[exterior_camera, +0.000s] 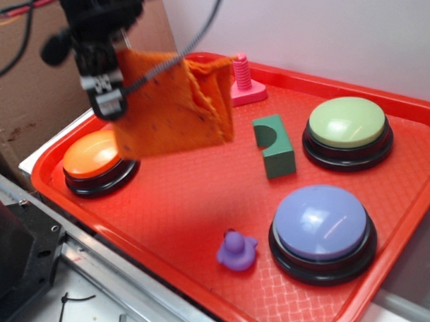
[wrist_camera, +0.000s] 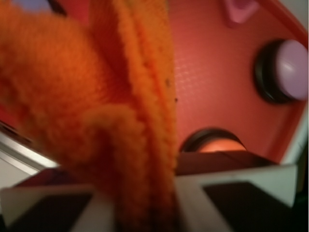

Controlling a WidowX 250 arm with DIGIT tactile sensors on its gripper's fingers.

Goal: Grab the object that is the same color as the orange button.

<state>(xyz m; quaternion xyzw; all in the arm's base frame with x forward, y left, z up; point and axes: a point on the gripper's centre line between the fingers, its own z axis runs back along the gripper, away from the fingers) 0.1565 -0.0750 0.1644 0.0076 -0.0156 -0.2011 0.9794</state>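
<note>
My gripper (exterior_camera: pixel 112 101) is shut on the orange terry cloth rag (exterior_camera: pixel 174 102), which hangs in the air above the tray's far left part. In the wrist view the rag (wrist_camera: pixel 96 111) fills the left and middle, pinched between my two fingers (wrist_camera: pixel 231 193). The orange button (exterior_camera: pixel 93 154), a glossy dome on a black base, sits on the tray at the left, below the rag; in the wrist view the orange button (wrist_camera: pixel 217 145) peeks out just beyond my right finger.
The red tray (exterior_camera: pixel 174 205) holds a green button (exterior_camera: pixel 346 122), a purple button (exterior_camera: pixel 322 222), a dark green arch block (exterior_camera: pixel 274 146), a pink screw-shaped toy (exterior_camera: pixel 244 81) and a small purple duck (exterior_camera: pixel 236 251). A cardboard box (exterior_camera: pixel 22 90) stands at the left.
</note>
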